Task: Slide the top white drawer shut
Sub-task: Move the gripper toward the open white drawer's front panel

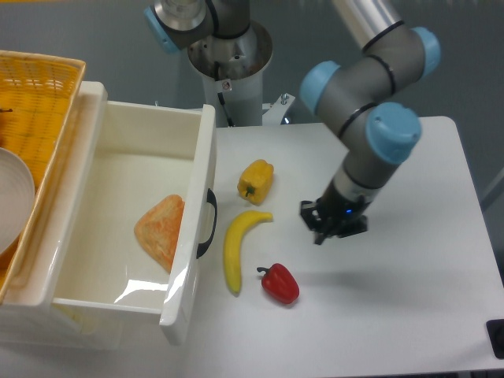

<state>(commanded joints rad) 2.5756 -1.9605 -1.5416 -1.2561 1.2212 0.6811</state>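
The arm [358,90] is built of grey tubular links with light-blue caps at the joints (one silver tube runs off the top edge). Its end effector [331,222] is small, black and angular, below a dark wrist collar.

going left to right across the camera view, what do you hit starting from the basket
woven basket → orange-yellow piece in the drawer → drawer handle → banana → red pepper → pincer

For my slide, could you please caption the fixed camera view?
UR5e pincer hovers beside the banana, with the top white drawer open.
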